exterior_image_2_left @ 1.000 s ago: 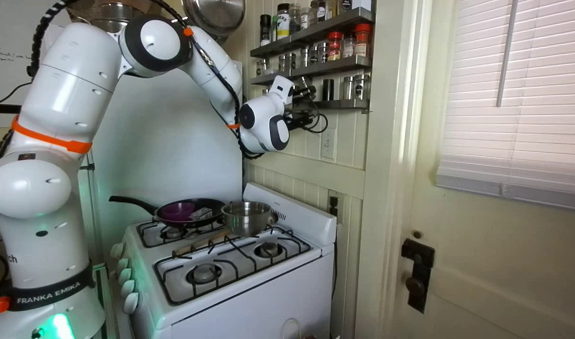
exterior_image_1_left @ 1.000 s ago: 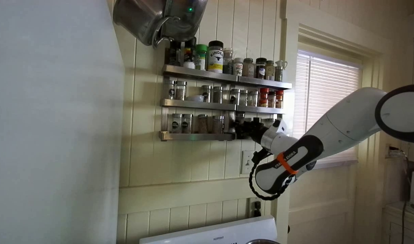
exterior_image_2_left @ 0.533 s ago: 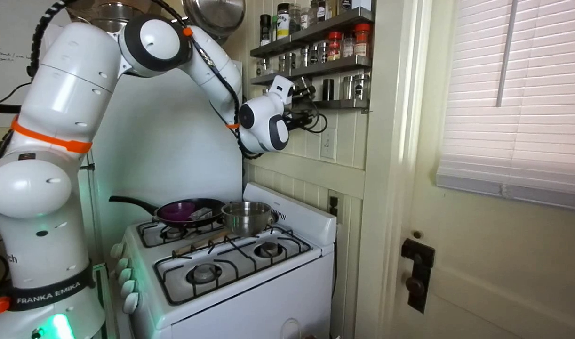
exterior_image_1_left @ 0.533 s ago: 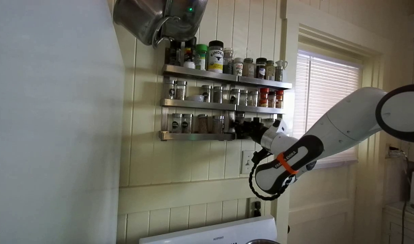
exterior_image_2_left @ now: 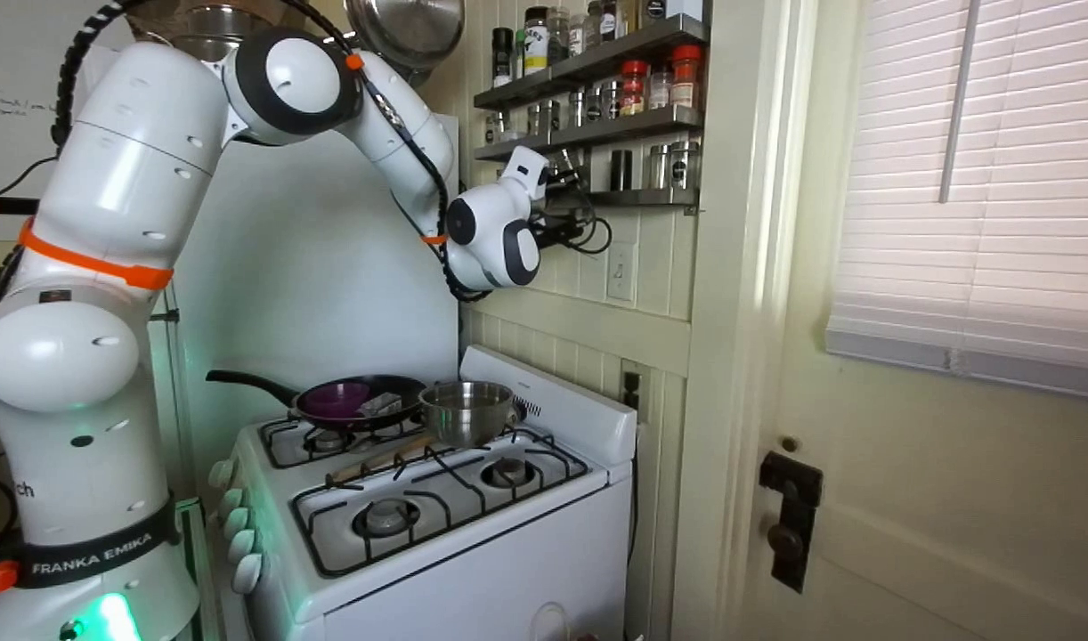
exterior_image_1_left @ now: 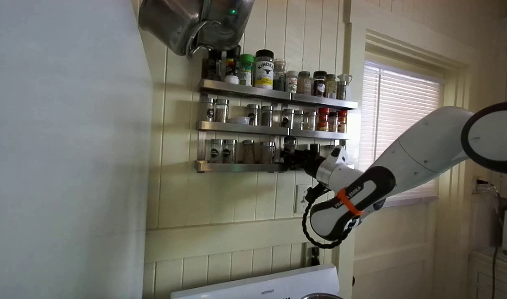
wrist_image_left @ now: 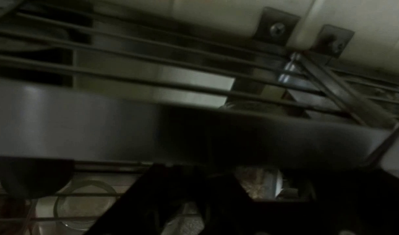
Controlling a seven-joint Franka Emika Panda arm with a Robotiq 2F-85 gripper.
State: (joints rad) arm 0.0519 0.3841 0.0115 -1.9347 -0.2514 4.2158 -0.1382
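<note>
Cream door point(exterior_image_2_left: 936, 481) with its blind point(exterior_image_2_left: 989, 178) down takes up the right side of an exterior view. Next size down, the white arm point(exterior_image_2_left: 152, 116), stretched over the white gas stove point(exterior_image_2_left: 473, 570). Steel wall rack point(exterior_image_1_left: 245, 89), three levels high, shows in both exterior views, above the stove. Black frying pan point(exterior_image_2_left: 348, 425) sits on the stove, steel pot point(exterior_image_2_left: 466, 425) just beside it. Black tool point(exterior_image_1_left: 289, 159) is up at bottom shelf point(exterior_image_1_left: 241, 167) height; wrist view very dark, mostly steel edge and black finger shapes, so cannot tell whether it is closed on anything or open. Row of four lidded jars point(exterior_image_1_left: 248, 153) on that shelf, picture-left of the tool. Black jar point(exterior_image_2_left: 621, 169) on the same level, near the tool, in an exterior view. Glass jar point(exterior_image_1_left: 290, 144), dark-looking lid, roughly upright, is right at the fingertips, seen below the edge of the middle shelf point(exterior_image_1_left: 239, 128); contact with the fingers is lost in the dark
</note>
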